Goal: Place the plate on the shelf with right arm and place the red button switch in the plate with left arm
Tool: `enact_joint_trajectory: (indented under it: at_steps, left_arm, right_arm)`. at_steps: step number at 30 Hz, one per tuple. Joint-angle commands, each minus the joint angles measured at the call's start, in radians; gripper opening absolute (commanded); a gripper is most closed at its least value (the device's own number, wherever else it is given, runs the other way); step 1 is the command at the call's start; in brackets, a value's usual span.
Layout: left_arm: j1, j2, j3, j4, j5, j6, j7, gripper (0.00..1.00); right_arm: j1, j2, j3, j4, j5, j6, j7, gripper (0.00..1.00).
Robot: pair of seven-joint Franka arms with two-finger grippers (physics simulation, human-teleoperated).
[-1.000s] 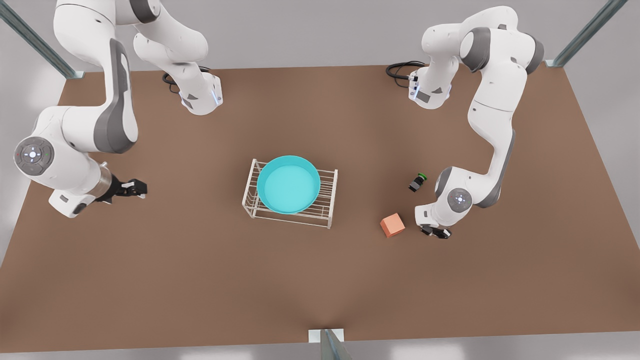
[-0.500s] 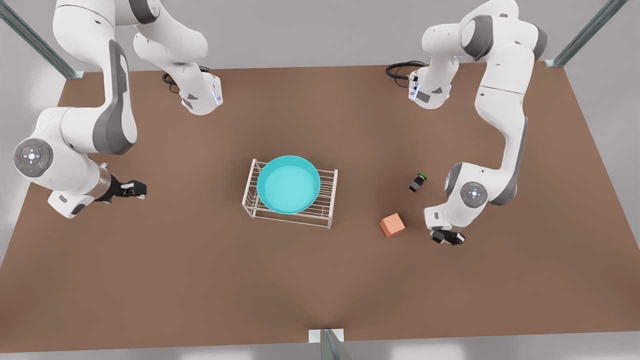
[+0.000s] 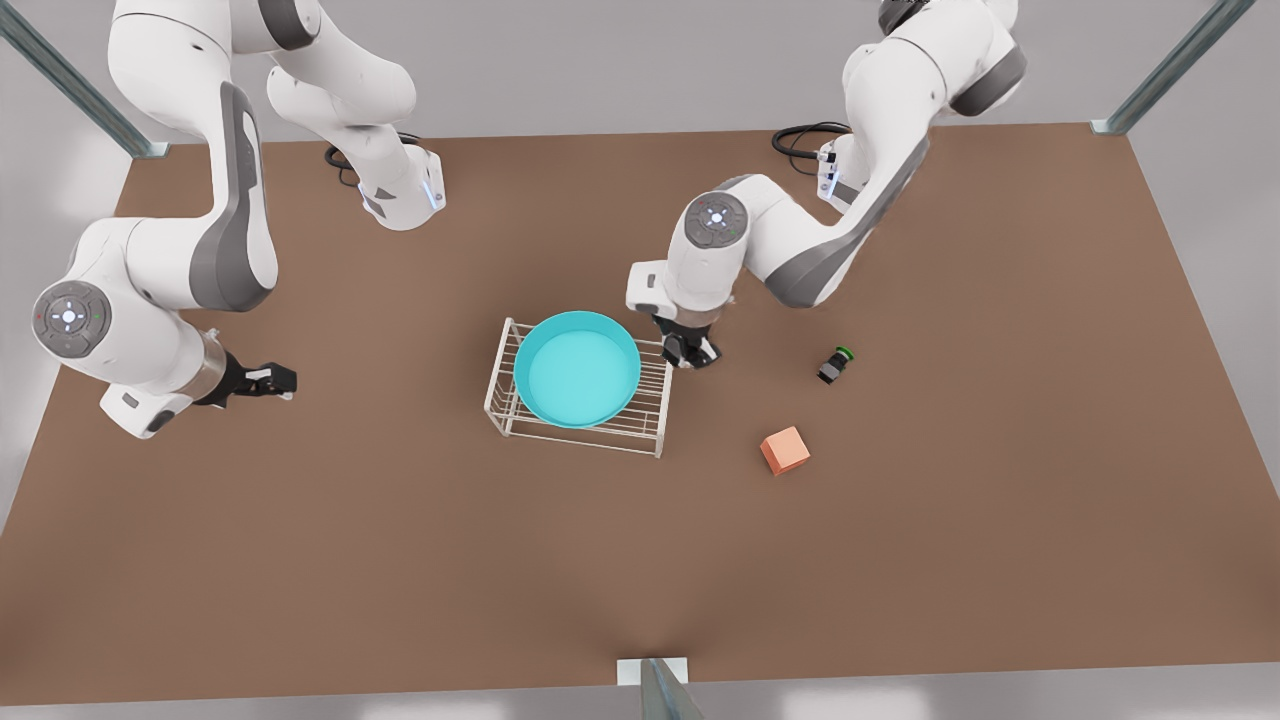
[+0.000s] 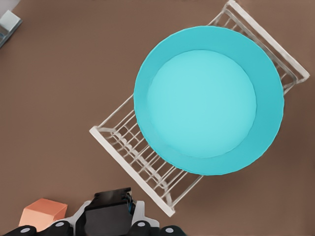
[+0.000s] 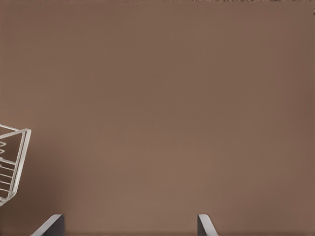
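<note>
The turquoise plate lies flat on the white wire shelf at mid-table. My left gripper hangs just off the shelf's end on the front view's right, slightly above it. It is shut on a small black body that I take for the red button switch; the red cap is hidden. My right gripper waits far off on the front view's left, high over the table, open with nothing between its fingers.
A black switch with a green cap lies on the table on the front view's right. An orange cube sits nearer the front. A corner of the shelf edges the right wrist view.
The left arm has swung from beside the orange cube across to the shelf's end, its gripper shut. The right arm has hardly moved. Plate and shelf stayed put.
</note>
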Motion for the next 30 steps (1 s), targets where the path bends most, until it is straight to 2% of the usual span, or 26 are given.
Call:
enact_joint_trajectory:
  at_steps: [1,4,10,11,12,15,16,17,18,19,22,24,26,27,28,29,30]
  left_arm:
    - [-0.060,0.049,0.001,0.062,-0.004,-0.036,-0.841,0.47]
    - [-0.143,0.161,0.003,0.165,0.069,0.085,-1.033,0.47]
    - [-0.154,0.218,0.037,0.173,0.069,0.438,-1.220,0.50]
    - [-0.156,0.221,0.037,0.174,0.069,0.465,-1.237,0.80]
    - [-0.169,0.221,0.037,0.174,0.069,0.481,-1.251,1.00]
    - [-0.192,0.226,0.046,0.165,0.093,0.493,-1.264,1.00]
    - [-0.189,0.223,0.049,0.164,0.127,0.470,-1.252,1.00]
    - [-0.150,0.214,0.053,0.165,0.148,0.308,-1.044,1.00]
    - [-0.027,0.175,-0.006,0.179,0.110,0.047,-0.679,1.00]
    - [0.097,0.140,-0.043,0.190,0.110,-0.088,-0.427,1.00]
    - [0.291,0.088,-0.037,0.193,0.173,-0.282,-0.254,1.00]
    - [0.521,0.072,-0.045,0.190,0.056,-0.335,-0.151,1.00]
    - [0.559,-0.003,-0.036,0.190,0.075,-0.417,-0.226,1.00]
    - [0.544,-0.035,0.032,0.194,0.059,-0.506,-0.185,1.00]
    - [0.305,-0.174,0.520,0.144,-0.273,-0.437,-0.047,1.00]
    - [0.277,-0.426,0.598,-0.245,-0.327,-0.169,0.047,1.00]
    - [0.279,-0.440,0.600,-0.254,-0.327,-0.167,0.046,1.00]
  right_arm:
    - [0.000,0.000,0.000,0.001,0.000,0.000,0.007,1.00]
    - [-0.001,0.000,-0.002,0.001,0.000,-0.002,0.007,1.00]
    - [-0.001,0.000,-0.003,0.001,0.000,-0.003,0.006,1.00]
    - [0.000,0.002,-0.002,0.001,0.000,-0.003,0.007,1.00]
    - [0.000,0.002,-0.002,0.001,-0.002,-0.002,0.007,1.00]
    - [0.000,0.003,0.000,0.001,-0.002,-0.002,0.007,1.00]
    - [0.000,0.005,0.000,0.001,-0.002,-0.002,0.007,1.00]
    - [0.000,0.005,0.000,0.001,-0.002,-0.002,0.007,1.00]
    - [0.000,0.005,0.000,0.001,-0.002,-0.002,0.007,1.00]
    - [0.000,0.005,0.000,0.001,-0.002,-0.002,0.007,1.00]
    - [0.002,0.005,0.000,0.001,-0.002,-0.002,0.007,1.00]
    - [0.002,0.005,0.000,0.001,-0.002,-0.002,0.007,1.00]
    - [0.000,0.005,0.000,0.001,-0.002,-0.002,0.007,1.00]
    - [0.000,0.005,0.000,0.001,0.000,-0.003,0.007,1.00]
    - [0.000,0.005,0.000,0.001,0.000,-0.002,0.007,1.00]
    - [0.000,0.005,0.000,0.001,0.000,-0.002,0.007,1.00]
    - [0.000,0.005,0.000,0.001,0.000,-0.002,0.006,1.00]
